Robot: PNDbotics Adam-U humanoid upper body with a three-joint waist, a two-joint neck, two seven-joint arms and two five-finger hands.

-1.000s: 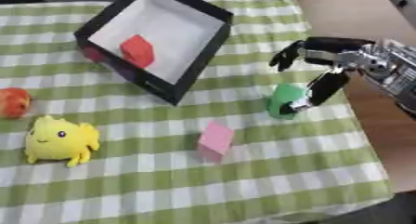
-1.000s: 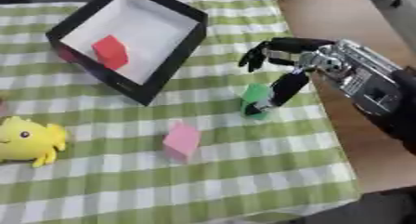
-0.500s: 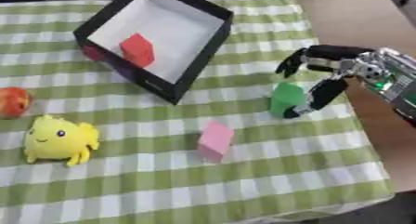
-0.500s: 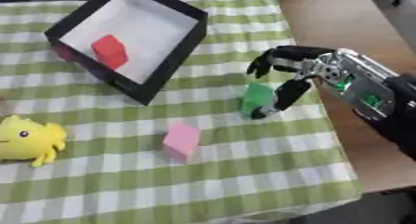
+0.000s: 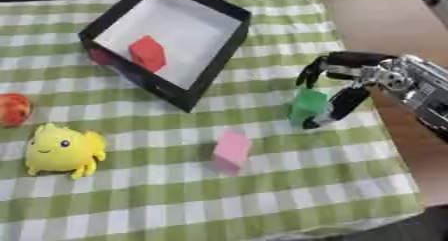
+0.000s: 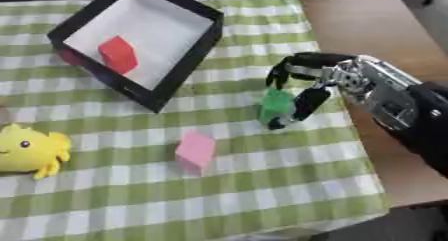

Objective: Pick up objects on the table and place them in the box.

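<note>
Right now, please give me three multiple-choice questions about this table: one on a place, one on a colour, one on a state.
1. Where is the red block?
A. inside the box
B. beside the yellow toy
C. on the bare wood

2. What colour is the block lying alone in the middle of the cloth?
A. blue
B. pink
C. white

3. What is the right hand doing?
A. resting flat
B. curling around the green block
C. holding the box

Answers: 1 A, it lies on the white floor inside. 2 B, the pink block is plainly pink. 3 B, fingers and thumb flank it.

Three blocks: one green block [image 5: 308, 105], one pink block [image 5: 232, 150], one red block [image 5: 147, 53]; one box [image 5: 208, 67], one yellow plush toy [image 5: 59, 150], one red-orange fruit [image 5: 12, 109].
</note>
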